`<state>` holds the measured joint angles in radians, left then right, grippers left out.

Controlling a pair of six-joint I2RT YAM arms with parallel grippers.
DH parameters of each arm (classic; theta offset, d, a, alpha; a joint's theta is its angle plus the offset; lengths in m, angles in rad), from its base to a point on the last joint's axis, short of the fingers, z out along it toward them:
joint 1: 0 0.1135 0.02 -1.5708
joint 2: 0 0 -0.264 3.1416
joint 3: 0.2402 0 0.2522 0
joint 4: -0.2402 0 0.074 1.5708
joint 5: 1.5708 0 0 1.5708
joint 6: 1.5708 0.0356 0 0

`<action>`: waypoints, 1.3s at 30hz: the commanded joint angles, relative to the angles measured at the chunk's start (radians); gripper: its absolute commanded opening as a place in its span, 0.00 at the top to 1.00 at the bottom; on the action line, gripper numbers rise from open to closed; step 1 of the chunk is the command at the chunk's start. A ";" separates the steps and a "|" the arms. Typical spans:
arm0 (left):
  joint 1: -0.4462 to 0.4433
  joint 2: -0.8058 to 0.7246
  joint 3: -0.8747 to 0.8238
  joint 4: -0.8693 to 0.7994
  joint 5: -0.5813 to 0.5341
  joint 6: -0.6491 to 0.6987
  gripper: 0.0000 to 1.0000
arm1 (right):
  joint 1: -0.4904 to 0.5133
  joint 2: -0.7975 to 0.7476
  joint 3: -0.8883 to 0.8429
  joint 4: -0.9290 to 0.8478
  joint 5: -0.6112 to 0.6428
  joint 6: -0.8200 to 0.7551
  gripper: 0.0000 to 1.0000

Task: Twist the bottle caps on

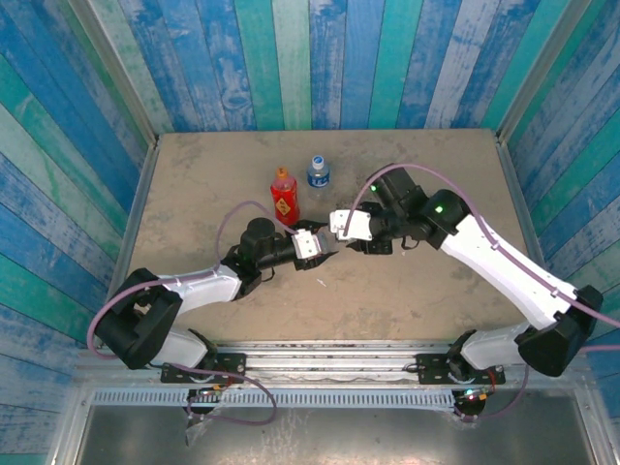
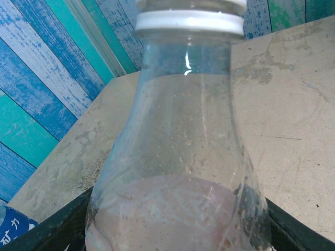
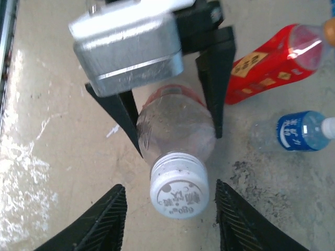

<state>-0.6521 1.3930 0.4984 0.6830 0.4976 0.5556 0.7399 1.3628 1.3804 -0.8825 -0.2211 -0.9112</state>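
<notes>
The clear cola bottle is held off the table, my left gripper shut on its body; its black fingers press both sides. A white cap sits on the bottle's neck, also seen as the white cap above the cola bottle in the left wrist view. My right gripper is open, one finger on each side of the cap with a gap on both sides. The red-and-yellow bottle wears an orange cap. The blue-label bottle has a pale cap.
The two other bottles stand at the back middle of the sandy table, just behind both grippers. Striped blue-green walls close in the table on three sides. Open table lies to the left and right of the grippers.
</notes>
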 commanded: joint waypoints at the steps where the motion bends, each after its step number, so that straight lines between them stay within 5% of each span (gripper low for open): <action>1: -0.002 -0.022 -0.008 0.014 0.014 0.001 0.32 | -0.007 0.017 0.034 -0.050 0.003 -0.043 0.63; 9: -0.002 -0.026 -0.009 0.009 0.009 0.003 0.31 | -0.007 0.009 0.026 -0.014 -0.023 0.136 0.78; 12: -0.002 -0.026 -0.010 0.011 0.004 0.003 0.32 | -0.007 -0.022 -0.023 0.121 0.080 0.525 0.93; 15: -0.001 -0.027 -0.009 0.007 -0.001 0.005 0.32 | -0.007 -0.056 -0.066 0.198 0.123 0.850 0.94; 20: -0.001 -0.035 -0.008 -0.011 -0.004 0.010 0.31 | -0.004 -0.135 -0.198 0.308 0.051 1.428 0.99; 22: -0.002 -0.033 -0.008 -0.010 -0.002 0.010 0.31 | -0.004 -0.146 -0.238 0.345 -0.033 1.544 0.96; 29: -0.002 -0.034 -0.008 -0.005 0.008 0.008 0.32 | -0.005 -0.142 -0.213 0.285 -0.027 1.351 0.85; 33: -0.003 -0.040 -0.012 -0.003 0.007 0.009 0.32 | -0.004 -0.147 -0.191 0.242 -0.106 1.045 0.54; 36: -0.001 -0.038 -0.014 -0.002 0.009 0.007 0.32 | -0.005 -0.188 -0.194 0.225 -0.004 0.827 0.33; 39: -0.001 -0.039 -0.014 -0.003 0.010 0.007 0.32 | -0.013 -0.230 -0.205 0.240 0.072 0.724 0.34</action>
<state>-0.6525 1.3922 0.4969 0.6640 0.5064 0.5537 0.7341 1.1839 1.1610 -0.6430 -0.2173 0.0273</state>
